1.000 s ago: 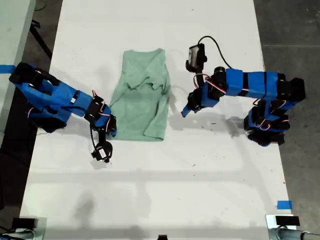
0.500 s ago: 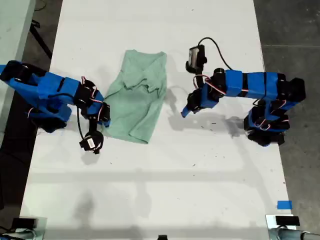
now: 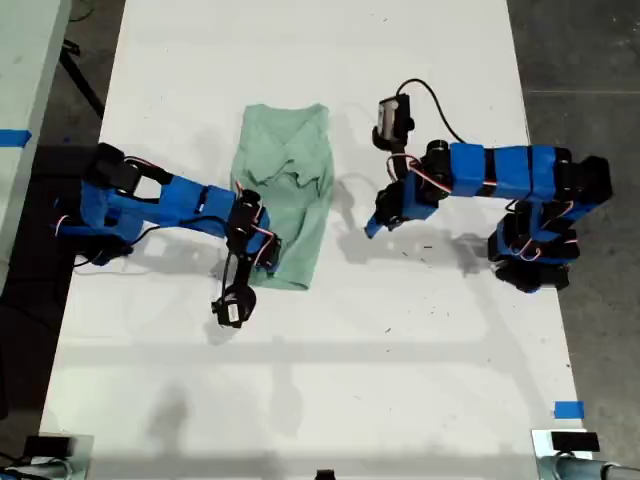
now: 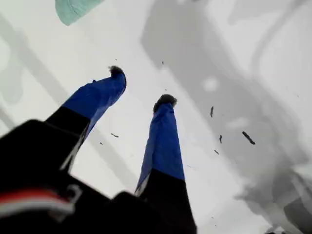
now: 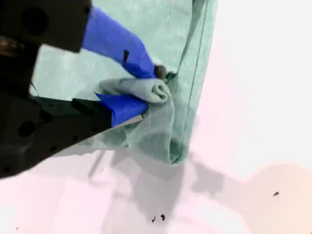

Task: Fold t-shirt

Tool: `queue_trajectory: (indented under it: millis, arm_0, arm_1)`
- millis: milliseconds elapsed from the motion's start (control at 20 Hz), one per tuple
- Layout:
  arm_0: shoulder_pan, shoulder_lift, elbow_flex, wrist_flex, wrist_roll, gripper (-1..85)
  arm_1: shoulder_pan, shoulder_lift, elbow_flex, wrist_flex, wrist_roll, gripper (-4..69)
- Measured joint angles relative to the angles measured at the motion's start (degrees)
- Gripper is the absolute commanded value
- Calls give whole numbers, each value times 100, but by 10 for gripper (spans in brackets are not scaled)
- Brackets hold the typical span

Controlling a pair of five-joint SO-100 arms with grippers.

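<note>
Presently the t-shirt (image 3: 285, 205) lies partly folded near the middle of the white desk (image 3: 400, 380), narrowed into a long strip with wrinkles around the neck end. My second gripper (image 5: 153, 85) is clamped on a bunched pleat of the shirt's cloth near a hemmed edge; in the exterior view this is the arm reaching in from that view's left, its jaws over the shirt's lower portion. My first gripper (image 4: 141, 87) hangs over bare desk beside the shirt, jaws parted and holding nothing, with only a corner of green cloth at the margin of its wrist view.

Risks, as judged: the pinch looks like a rolled wad, not a clean edge, so a pull may drag several layers and undo the existing fold. With the other side unpinned, the whole garment could slide across the smooth desk instead of folding.

Not determinable: how many layers are in the pinch, and the state of the sleeves, which are tucked out of sight. The shirt edge beneath the second arm is covered in the exterior view
</note>
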Motion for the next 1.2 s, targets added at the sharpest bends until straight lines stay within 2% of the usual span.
queue_trajectory:
  millis: [150, 400, 500, 550, 650, 700, 750, 800, 850, 900, 1000, 1100, 1200]
  arm_0:
    - [0, 422, -123, 501, 308, 470]
    - [-79, 2109, 193, 1494, 255, 458]
    - [-185, 2892, 1266, 1389, 97, 431]
    - [-211, 3393, 1986, 1125, -44, 378]
    - [-202, 4412, 3428, 738, -325, 84]
    - [-202, 4878, 4052, 580, -519, 81]
    - [-202, 5273, 4526, 510, -791, 113]
    - [-202, 5528, 4799, 475, -967, 195]
    - [-202, 5687, 4869, 475, -1072, 298]
    - [-202, 5810, 4869, 466, -1125, 348]
    - [-167, 5845, 4834, 466, -1134, 374]
    - [-35, 5616, 4597, 360, -1134, 381]
    - [26, 5098, 4333, 149, -1055, 383]
  arm_1:
    - [-9, 18, 26, -26, 18, 169]
    - [0, 26, 149, -185, 18, 165]
    - [0, 44, 255, -202, 70, 154]
    - [0, 44, 316, -202, 114, 136]
    - [9, 44, 369, -272, 158, 131]
    - [9, 44, 369, -308, 202, 133]
    - [-18, 44, 369, -343, 264, 154]
    - [-62, 44, 369, -352, 316, 223]
    - [-132, 44, 369, -378, 396, 255]
    - [-193, 44, 369, -396, 483, 280]
    - [-290, -70, 272, -404, 615, 322]
    - [-378, -650, -378, -396, 633, 328]
    - [-492, -1529, -1318, -123, 686, 335]
